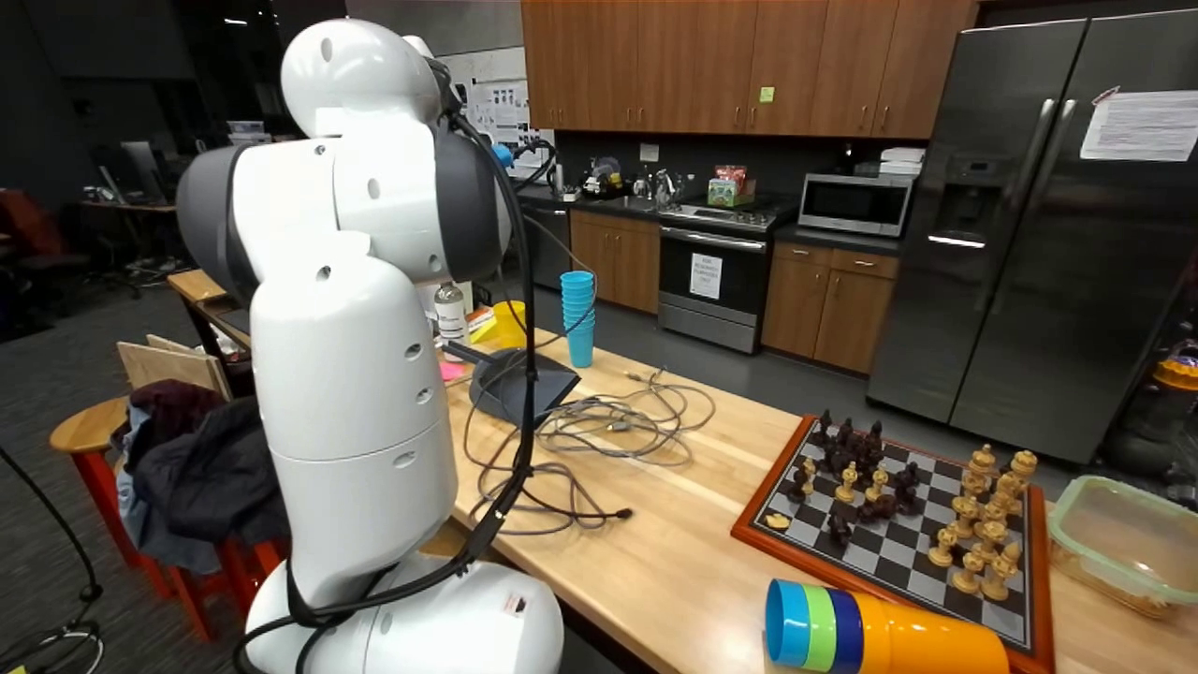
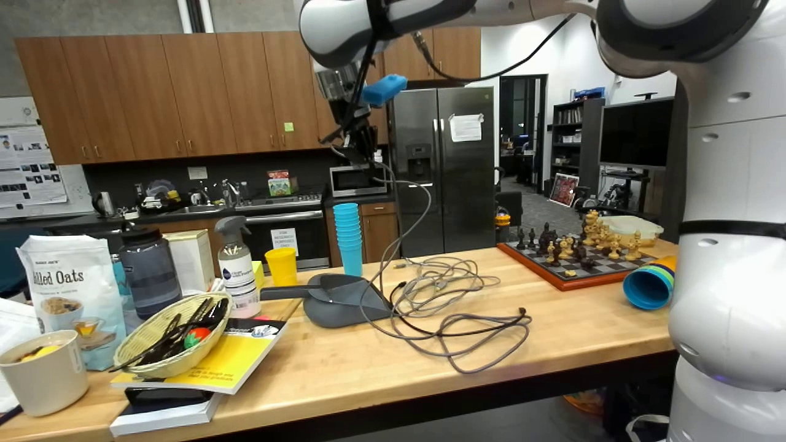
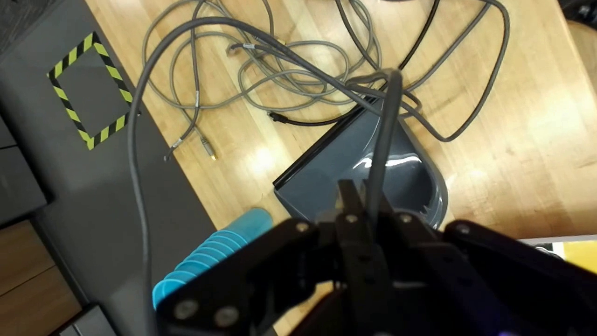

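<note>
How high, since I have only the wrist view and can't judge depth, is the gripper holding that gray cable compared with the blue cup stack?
Observer: The gripper holding the gray cable hangs, in an exterior view, higher than the top of the blue cup stack.
Operator: Thanks. What stands by the dustpan, out of my picture?
Observer: A spray bottle, near the end of the dustpan's handle.
Operator: And farther along the table, beyond the top of my picture?
Observer: A chessboard with chess pieces on it, seen in both exterior views.
</note>
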`<state>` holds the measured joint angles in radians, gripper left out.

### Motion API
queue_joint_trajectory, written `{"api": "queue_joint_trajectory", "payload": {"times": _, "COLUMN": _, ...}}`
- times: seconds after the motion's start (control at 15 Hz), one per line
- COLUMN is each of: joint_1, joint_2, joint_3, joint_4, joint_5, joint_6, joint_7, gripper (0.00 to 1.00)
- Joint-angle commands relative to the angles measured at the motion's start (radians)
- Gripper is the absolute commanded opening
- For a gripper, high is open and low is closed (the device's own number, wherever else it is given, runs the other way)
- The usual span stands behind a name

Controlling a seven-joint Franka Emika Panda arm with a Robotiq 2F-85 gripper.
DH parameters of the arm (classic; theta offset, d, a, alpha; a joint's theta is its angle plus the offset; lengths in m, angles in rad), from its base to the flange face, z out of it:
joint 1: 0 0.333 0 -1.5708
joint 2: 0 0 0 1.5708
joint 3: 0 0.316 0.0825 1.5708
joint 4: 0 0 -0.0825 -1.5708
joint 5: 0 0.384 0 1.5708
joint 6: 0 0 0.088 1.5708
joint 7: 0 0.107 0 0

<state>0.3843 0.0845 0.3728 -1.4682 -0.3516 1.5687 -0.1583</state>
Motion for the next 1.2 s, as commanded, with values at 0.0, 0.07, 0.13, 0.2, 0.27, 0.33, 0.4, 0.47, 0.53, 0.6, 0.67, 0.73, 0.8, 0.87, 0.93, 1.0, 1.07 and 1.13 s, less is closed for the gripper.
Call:
{"api": "queue_joint_trajectory", "payload": {"times": 0.0, "joint_1": 0.002, "joint_2": 0.064, "joint_3": -0.015, "joint_4": 0.058, "joint_5": -0.02, "joint_6": -0.02, "joint_7": 0.019, "gripper": 0.02}}
{"api": "queue_joint_trajectory", "payload": {"times": 0.07, "joint_1": 0.001, "joint_2": 0.078, "joint_3": -0.021, "joint_4": 0.063, "joint_5": -0.018, "joint_6": -0.021, "joint_7": 0.021, "gripper": 0.02}}
{"api": "queue_joint_trajectory", "payload": {"times": 0.13, "joint_1": -0.001, "joint_2": 0.096, "joint_3": -0.028, "joint_4": 0.068, "joint_5": -0.015, "joint_6": -0.025, "joint_7": 0.021, "gripper": 0.02}}
{"api": "queue_joint_trajectory", "payload": {"times": 0.2, "joint_1": -0.001, "joint_2": 0.113, "joint_3": -0.036, "joint_4": 0.074, "joint_5": -0.014, "joint_6": -0.023, "joint_7": 0.02, "gripper": 0.02}}
{"api": "queue_joint_trajectory", "payload": {"times": 0.27, "joint_1": -0.004, "joint_2": 0.129, "joint_3": -0.044, "joint_4": 0.079, "joint_5": -0.008, "joint_6": -0.027, "joint_7": 0.015, "gripper": 0.02}}
{"api": "queue_joint_trajectory", "payload": {"times": 0.33, "joint_1": -0.006, "joint_2": 0.147, "joint_3": -0.052, "joint_4": 0.083, "joint_5": -0.002, "joint_6": -0.029, "joint_7": 0.01, "gripper": 0.02}}
{"api": "queue_joint_trajectory", "payload": {"times": 0.4, "joint_1": -0.008, "joint_2": 0.165, "joint_3": -0.06, "joint_4": 0.085, "joint_5": 0.0, "joint_6": -0.029, "joint_7": 0.007, "gripper": 0.02}}
{"api": "queue_joint_trajectory", "payload": {"times": 0.47, "joint_1": -0.008, "joint_2": 0.185, "joint_3": -0.068, "joint_4": 0.083, "joint_5": -0.001, "joint_6": -0.032, "joint_7": 0.01, "gripper": 0.02}}
{"api": "queue_joint_trajectory", "payload": {"times": 0.53, "joint_1": -0.009, "joint_2": 0.203, "joint_3": -0.075, "joint_4": 0.082, "joint_5": 0.003, "joint_6": -0.033, "joint_7": 0.008, "gripper": 0.02}}
{"api": "queue_joint_trajectory", "payload": {"times": 0.6, "joint_1": -0.011, "joint_2": 0.218, "joint_3": -0.08, "joint_4": 0.07, "joint_5": 0.01, "joint_6": -0.031, "joint_7": 0.001, "gripper": 0.02}}
{"api": "queue_joint_trajectory", "payload": {"times": 0.67, "joint_1": -0.01, "joint_2": 0.233, "joint_3": -0.086, "joint_4": 0.059, "joint_5": 0.007, "joint_6": -0.029, "joint_7": 0.004, "gripper": 0.02}}
{"api": "queue_joint_trajectory", "payload": {"times": 0.73, "joint_1": -0.009, "joint_2": 0.252, "joint_3": -0.091, "joint_4": 0.057, "joint_5": 0.006, "joint_6": -0.032, "joint_7": 0.004, "gripper": 0.02}}
{"api": "queue_joint_trajectory", "payload": {"times": 0.8, "joint_1": -0.01, "joint_2": 0.263, "joint_3": -0.096, "joint_4": 0.039, "joint_5": 0.007, "joint_6": -0.028, "joint_7": 0.001, "gripper": 0.02}}
{"api": "queue_joint_trajectory", "payload": {"times": 0.87, "joint_1": -0.011, "joint_2": 0.275, "joint_3": -0.099, "joint_4": 0.028, "joint_5": 0.01, "joint_6": -0.026, "joint_7": -0.003, "gripper": 0.02}}
{"api": "queue_joint_trajectory", "payload": {"times": 0.93, "joint_1": -0.013, "joint_2": 0.285, "joint_3": -0.1, "joint_4": 0.015, "joint_5": 0.017, "joint_6": -0.022, "joint_7": -0.009, "gripper": 0.02}}
{"api": "queue_joint_trajectory", "payload": {"times": 1.0, "joint_1": -0.014, "joint_2": 0.291, "joint_3": -0.1, "joint_4": 0.002, "joint_5": 0.023, "joint_6": -0.017, "joint_7": -0.016, "gripper": 0.02}}
{"api": "queue_joint_trajectory", "payload": {"times": 1.07, "joint_1": -0.015, "joint_2": 0.3, "joint_3": -0.098, "joint_4": -0.006, "joint_5": 0.03, "joint_6": -0.015, "joint_7": -0.022, "gripper": 0.02}}
{"api": "queue_joint_trajectory", "payload": {"times": 1.13, "joint_1": -0.017, "joint_2": 0.3, "joint_3": -0.095, "joint_4": -0.024, "joint_5": 0.038, "joint_6": -0.007, "joint_7": -0.032, "gripper": 0.02}}
